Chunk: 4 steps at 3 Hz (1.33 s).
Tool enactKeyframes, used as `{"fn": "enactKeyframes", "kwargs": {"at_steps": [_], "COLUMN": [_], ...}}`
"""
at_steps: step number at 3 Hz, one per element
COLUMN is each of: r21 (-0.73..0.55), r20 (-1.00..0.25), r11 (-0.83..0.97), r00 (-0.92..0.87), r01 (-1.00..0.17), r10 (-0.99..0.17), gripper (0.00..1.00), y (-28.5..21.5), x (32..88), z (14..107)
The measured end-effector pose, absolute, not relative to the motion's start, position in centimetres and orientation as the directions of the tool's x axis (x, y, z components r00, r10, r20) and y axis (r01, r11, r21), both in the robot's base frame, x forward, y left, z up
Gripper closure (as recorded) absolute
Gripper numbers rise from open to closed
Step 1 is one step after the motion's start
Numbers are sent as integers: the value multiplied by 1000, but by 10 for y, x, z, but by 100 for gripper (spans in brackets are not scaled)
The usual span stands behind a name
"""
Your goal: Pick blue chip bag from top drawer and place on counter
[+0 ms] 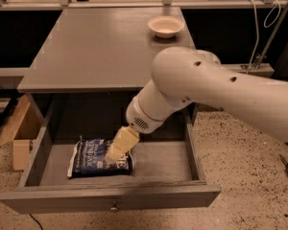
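The blue chip bag (86,159) is lying flat on the floor of the top drawer (163,163), toward its left half, with its long side running along the front panel and its white crimped ends pointing left and right. The gripper (111,155) is reaching down into the open drawer at a slant and is sitting over the right part of the bag, touching it or just above it; whether it is released or clenched on the bag cannot be told from this angle. The step in hand looks like the grasp itself, so the task is at an early stage, with the lift and the placing not yet done. To do it well, the gripper should be pinching a raised fold or the crimped right end instead of pressing on the flat middle, since a crinkly, air-filled bag is likely to slide or squash. The lift should be going straight up until the bag is clearing the drawer's front panel and the overhanging edge of the counter (101,47), because the white arm (206,85) is working close under that edge. The counter is offering plenty of bare surface toward the front left, well apart from the bowl (165,26) that is standing near the back right corner, so that area is looking like the safe landing spot.
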State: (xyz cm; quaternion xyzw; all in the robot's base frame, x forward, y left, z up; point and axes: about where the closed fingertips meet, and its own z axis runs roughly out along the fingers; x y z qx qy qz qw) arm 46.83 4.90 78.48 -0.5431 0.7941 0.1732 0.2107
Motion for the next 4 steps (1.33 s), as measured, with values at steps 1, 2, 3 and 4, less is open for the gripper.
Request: {"fn": "enactKeyframes", "kwargs": {"at_steps": [1, 2, 3, 4], "r21": [21, -7, 11, 49], "r20": [-526, -517, -522, -531], "r11": [321, 287, 261, 241], "r00": [-284, -242, -228, -230], "r01": [-947, -958, -965, -969], "r10": [-801, -821, -822, -816], "gripper": [0, 0, 0, 0], "y": [71, 92, 105, 114], "x": [488, 502, 510, 516], "z": [746, 711, 679, 651]}}
